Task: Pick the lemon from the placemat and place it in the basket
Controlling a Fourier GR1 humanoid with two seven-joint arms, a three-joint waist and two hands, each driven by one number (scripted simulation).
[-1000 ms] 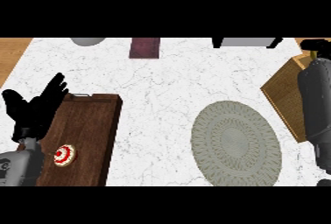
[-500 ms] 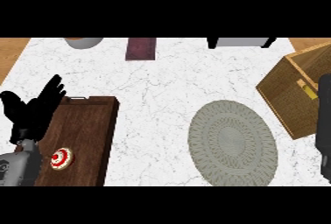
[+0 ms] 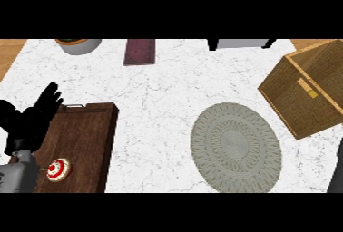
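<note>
The round grey woven placemat (image 3: 234, 147) lies on the white marble counter, right of centre, and nothing lies on it. I see a bit of the yellow lemon through the slot in the basket's side. The wicker basket (image 3: 311, 88) stands at the right edge, just behind the placemat, with its near side facing me. My left hand (image 3: 30, 118) rests open at the left edge with its fingers up, beside a dark wooden tray. Only a dark sliver of my right arm (image 3: 336, 170) shows at the lower right edge; its hand is out of sight.
The dark wooden tray (image 3: 84, 136) lies at the left and holds a small red-and-white round thing (image 3: 59, 168). Along the back edge stand a grey bowl (image 3: 79, 44), a maroon block (image 3: 139, 50) and a grey-and-black object (image 3: 241, 43).
My right arm has drawn away from the basket toward the right edge and now hardly shows. The basket is uncovered. The left hand has stayed where it was.
</note>
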